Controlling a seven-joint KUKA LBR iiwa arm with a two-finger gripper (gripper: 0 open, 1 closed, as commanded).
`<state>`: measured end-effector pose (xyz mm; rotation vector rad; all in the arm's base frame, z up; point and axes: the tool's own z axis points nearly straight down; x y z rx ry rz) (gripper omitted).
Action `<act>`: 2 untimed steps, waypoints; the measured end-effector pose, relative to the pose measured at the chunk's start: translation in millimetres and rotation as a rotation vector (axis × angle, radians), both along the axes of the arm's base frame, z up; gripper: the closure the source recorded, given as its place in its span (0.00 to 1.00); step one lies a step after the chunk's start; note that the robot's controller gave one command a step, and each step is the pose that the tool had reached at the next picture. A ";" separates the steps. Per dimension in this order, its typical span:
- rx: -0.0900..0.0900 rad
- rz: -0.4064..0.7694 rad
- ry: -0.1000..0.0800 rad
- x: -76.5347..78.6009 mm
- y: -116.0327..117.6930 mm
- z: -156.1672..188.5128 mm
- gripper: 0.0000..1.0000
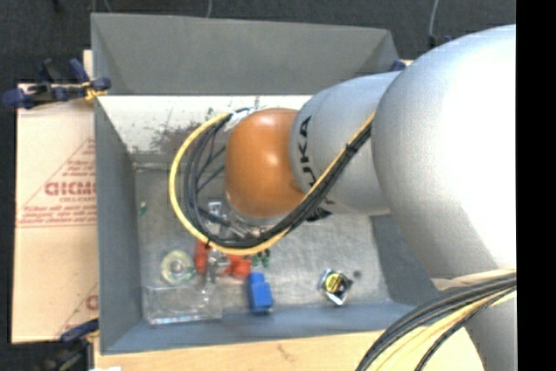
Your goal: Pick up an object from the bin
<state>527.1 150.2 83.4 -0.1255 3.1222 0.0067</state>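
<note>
Low in the grey bin (117, 213), the end effector (222, 251), spread or pressed together cannot be told, hangs over red-orange pieces (233, 268) just beside a blue block (258, 292), seemingly about to grasp; next needs closing, then lifting.

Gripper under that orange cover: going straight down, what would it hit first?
Probably the small red thing right under the gripper, on the bin floor; the blue block lies just beside that line. Depth is unclear.
</note>
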 end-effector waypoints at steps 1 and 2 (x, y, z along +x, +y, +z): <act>0.002 -0.002 -0.009 2.4 0.1 0.7 0.00; 0.000 -0.002 0.000 0.1 -0.2 -1.0 1.00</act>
